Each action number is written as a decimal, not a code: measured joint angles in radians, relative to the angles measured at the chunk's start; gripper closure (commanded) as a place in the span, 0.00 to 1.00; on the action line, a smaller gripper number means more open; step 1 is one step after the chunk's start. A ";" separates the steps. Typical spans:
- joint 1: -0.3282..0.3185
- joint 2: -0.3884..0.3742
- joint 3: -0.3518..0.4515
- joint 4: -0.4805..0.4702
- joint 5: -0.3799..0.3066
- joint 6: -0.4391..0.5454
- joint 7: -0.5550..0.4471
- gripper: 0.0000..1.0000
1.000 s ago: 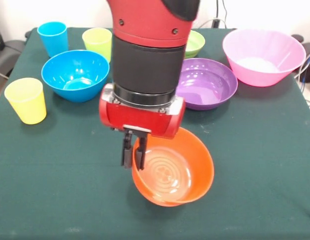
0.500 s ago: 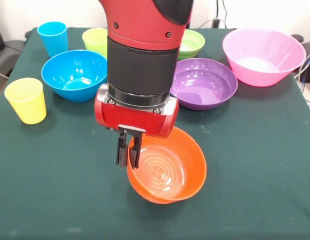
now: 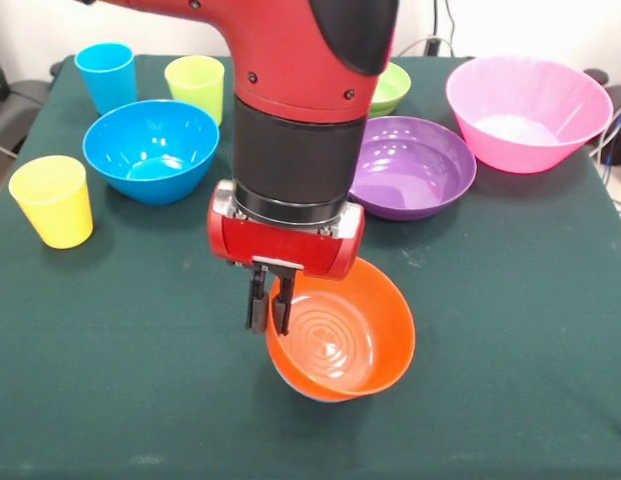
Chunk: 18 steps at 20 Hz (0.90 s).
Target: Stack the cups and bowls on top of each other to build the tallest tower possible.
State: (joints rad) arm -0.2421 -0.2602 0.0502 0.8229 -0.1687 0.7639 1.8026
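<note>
My gripper [image 3: 269,322] hangs from the red and black arm, shut on the near-left rim of the orange bowl [image 3: 340,345], which sits tilted at the table's front centre. A sliver of a light-blue bowl [image 3: 290,386] shows under it. The deep blue bowl [image 3: 150,150] stands at the left, the purple bowl [image 3: 415,165] right of the arm, the pink bowl [image 3: 528,112] at the far right, and the green bowl [image 3: 392,88] behind the arm. The blue cup [image 3: 105,75], lime green cup [image 3: 195,85] and yellow cup [image 3: 52,200] stand on the left. The orange cup is out of view.
The dark green table [image 3: 510,330] carries everything. Its left edge runs close to the yellow cup. Cables lie past the table's right edge, by the pink bowl.
The arm swung slightly left with the orange bowl, then back right. The bowl now sits over a light-blue sliver that did not show before.
</note>
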 measured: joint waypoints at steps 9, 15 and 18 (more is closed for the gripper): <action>-0.002 0.002 0.028 0.030 -0.025 -0.026 0.000 1.00; -0.003 0.002 0.040 0.041 -0.032 -0.026 0.000 1.00; -0.004 0.002 0.045 0.041 -0.033 -0.026 0.000 1.00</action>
State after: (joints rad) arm -0.2461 -0.2587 0.0954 0.8641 -0.2020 0.7375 1.8026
